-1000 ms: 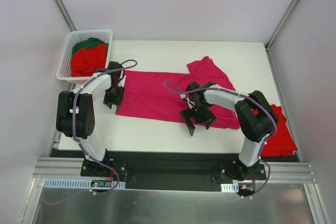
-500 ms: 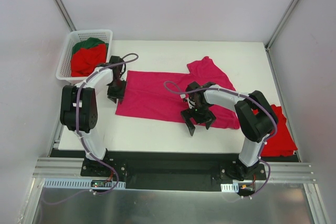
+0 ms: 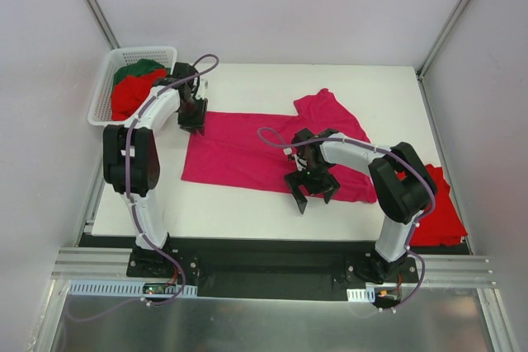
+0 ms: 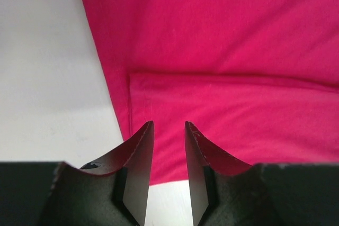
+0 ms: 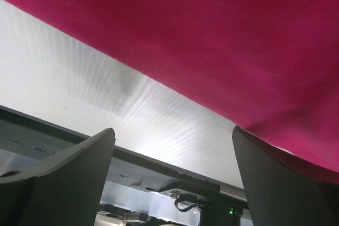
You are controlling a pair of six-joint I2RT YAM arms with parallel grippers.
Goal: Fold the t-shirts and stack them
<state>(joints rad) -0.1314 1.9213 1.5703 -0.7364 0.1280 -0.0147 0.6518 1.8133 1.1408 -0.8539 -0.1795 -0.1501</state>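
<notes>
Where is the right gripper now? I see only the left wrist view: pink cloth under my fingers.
Observer: The right gripper stands at the near edge of the magenta t-shirt, its jaws wide open.
Operator: Are there other shirts?
Observer: A red t-shirt lies at the near right corner of the table, partly behind the right arm.
Operator: Anything on the left side?
Observer: A white basket at the far left corner holds a red shirt and a dark green shirt.
</notes>
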